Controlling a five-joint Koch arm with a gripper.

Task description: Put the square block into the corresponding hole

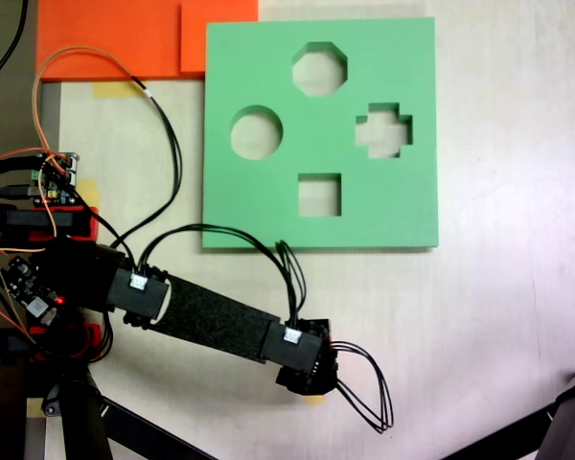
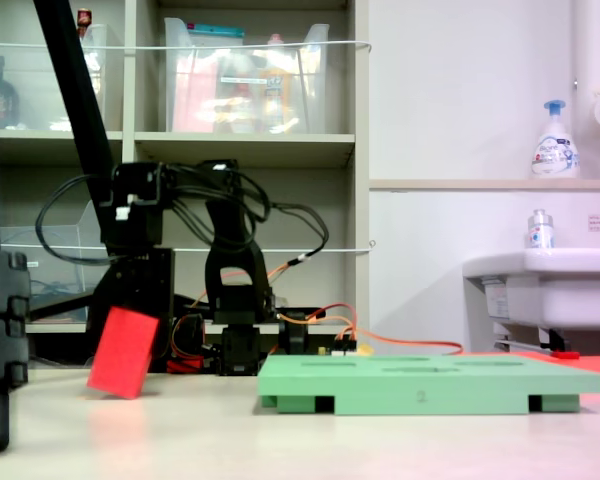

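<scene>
Your arm hung over the bench, short of the green board.

In the second exterior view, the red cube [image 2: 123, 352] sat tilted at the left, under your gripper [image 2: 132, 300], its low corner at the bench [image 2: 180, 440]; you couldn't tell how the jaws stood. Rightward, apart from it, lay the green foam board [image 2: 420, 385]. In the first exterior view, its square cutout [image 1: 319, 195] stood unfilled.

Black Koch arm [image 1: 211, 321], cabled all over

Matte black links, white connector labels, looping black wires, orange leads by the red-trimmed base [image 1: 48, 225].
</scene>
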